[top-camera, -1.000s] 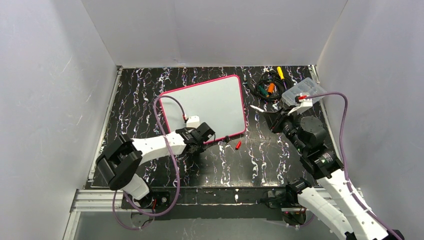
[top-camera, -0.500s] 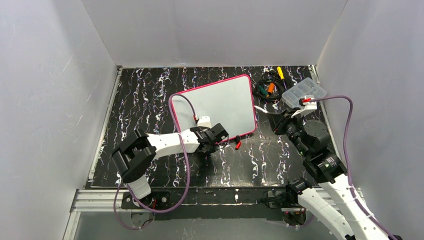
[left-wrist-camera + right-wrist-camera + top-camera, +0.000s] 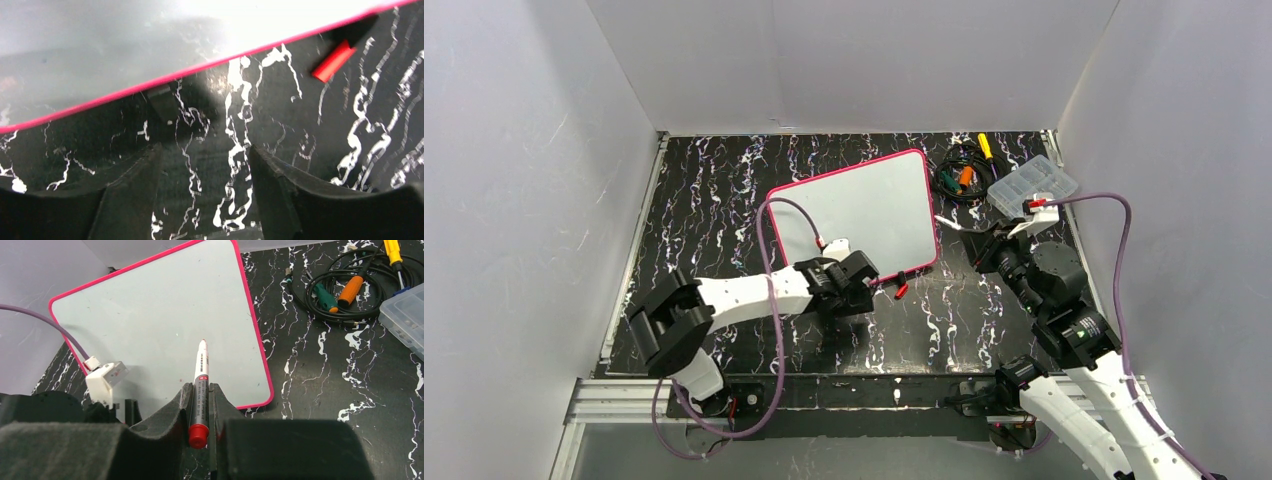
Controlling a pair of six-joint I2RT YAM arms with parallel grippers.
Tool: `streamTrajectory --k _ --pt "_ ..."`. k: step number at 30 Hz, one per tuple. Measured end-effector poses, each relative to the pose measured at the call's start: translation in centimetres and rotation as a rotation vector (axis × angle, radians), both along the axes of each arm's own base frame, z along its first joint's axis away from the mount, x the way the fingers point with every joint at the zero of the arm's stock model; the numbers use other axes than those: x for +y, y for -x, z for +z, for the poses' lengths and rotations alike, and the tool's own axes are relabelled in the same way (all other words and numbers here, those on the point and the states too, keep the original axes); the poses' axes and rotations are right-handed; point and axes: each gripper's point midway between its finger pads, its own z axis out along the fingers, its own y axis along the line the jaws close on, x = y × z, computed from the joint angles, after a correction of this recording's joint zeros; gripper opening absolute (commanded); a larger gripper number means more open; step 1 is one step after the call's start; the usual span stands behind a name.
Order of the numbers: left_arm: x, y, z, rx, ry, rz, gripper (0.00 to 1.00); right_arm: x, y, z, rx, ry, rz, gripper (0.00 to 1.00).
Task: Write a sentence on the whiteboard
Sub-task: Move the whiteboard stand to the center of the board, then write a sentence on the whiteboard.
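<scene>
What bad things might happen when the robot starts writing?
The left gripper is open at the edge of the whiteboard, not gripping it, so the board may slide. The marker sits in the right gripper by its rear end only, so it might tilt when pressed. The loose red cap could get knocked away.

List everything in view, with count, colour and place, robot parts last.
whiteboard: one, white with pink-red border, centre, blank.
marker: one, white with red end, in the right gripper.
cap: one, red, beside the whiteboard's near edge.
cables: one bundle, black with orange and green plugs, far right.
screwdriver: one, yellow handle, by the cables.
compartment box: one, clear, far right.
left gripper: black, open, at the whiteboard's near edge.
right gripper: black, shut on the marker.
</scene>
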Motion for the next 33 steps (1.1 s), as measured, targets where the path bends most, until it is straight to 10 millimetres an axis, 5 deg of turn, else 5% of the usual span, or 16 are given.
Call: streamTrajectory --k 5,13,22,26,33 --pt "0.4 1.5 3.1 -0.017 0.095 -0.068 0.71 0.1 0.1 0.3 -0.002 -0.002 0.009 0.01" --pt "2.2 2.3 11.8 -0.186 0.185 -0.404 0.76 2.6 0.0 0.6 0.005 -0.013 0.13 0.01" --pt "10.1 -5.8 22.2 -0.398 0.213 -0.499 0.77 7.6 -1.0 2.1 0.005 -0.15 0.318 0.01" --pt "11.9 -7.5 23.0 -0.453 0.275 -0.503 0.77 9.6 -1.4 2.7 0.0 -0.211 0.369 0.01" --pt "17.8 -11.3 20.8 -0.498 0.424 -0.35 0.76 15.2 0.3 2.3 -0.004 -0.224 0.475 0.01"
